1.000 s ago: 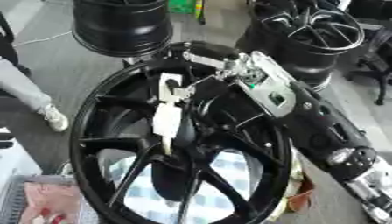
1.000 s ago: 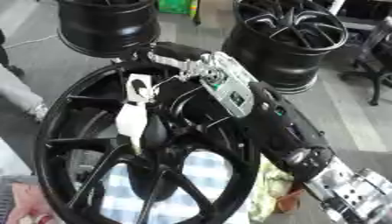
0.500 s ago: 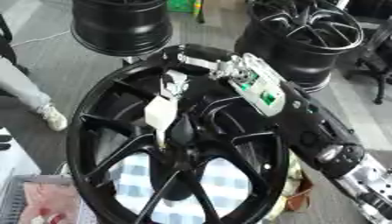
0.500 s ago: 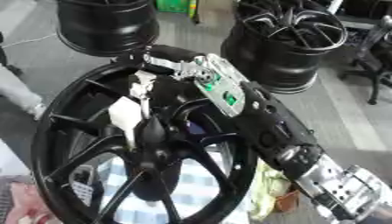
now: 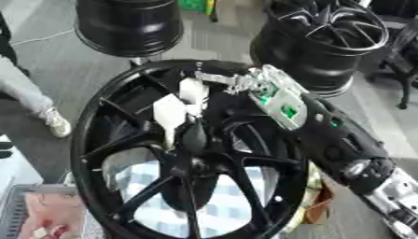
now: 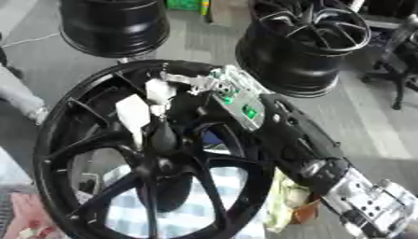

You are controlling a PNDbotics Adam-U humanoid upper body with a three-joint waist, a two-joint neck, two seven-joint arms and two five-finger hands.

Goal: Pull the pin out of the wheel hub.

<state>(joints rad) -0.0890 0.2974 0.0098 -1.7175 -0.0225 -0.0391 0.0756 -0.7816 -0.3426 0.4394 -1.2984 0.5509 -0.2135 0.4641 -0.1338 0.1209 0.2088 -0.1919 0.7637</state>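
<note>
Wheel hub [image 5: 122, 154] near centre; two more wheels [image 5: 130, 25] [image 5: 323, 39] behind; right hand [image 5: 245, 84] over hub's far rim.

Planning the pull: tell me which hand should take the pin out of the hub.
Right. The right hand already reaches across the wheel from the view's right side, its fingers at the white pin above the hub. No left hand shows in either view.

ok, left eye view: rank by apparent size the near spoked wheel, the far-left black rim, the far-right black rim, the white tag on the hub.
1. Near spoked wheel, by far the largest.
2. Far-right rim, clearly larger than the far-left one.
3. Far-left rim; both are cropped by the top edge and farther off.
4. White tag, smallest.
</note>
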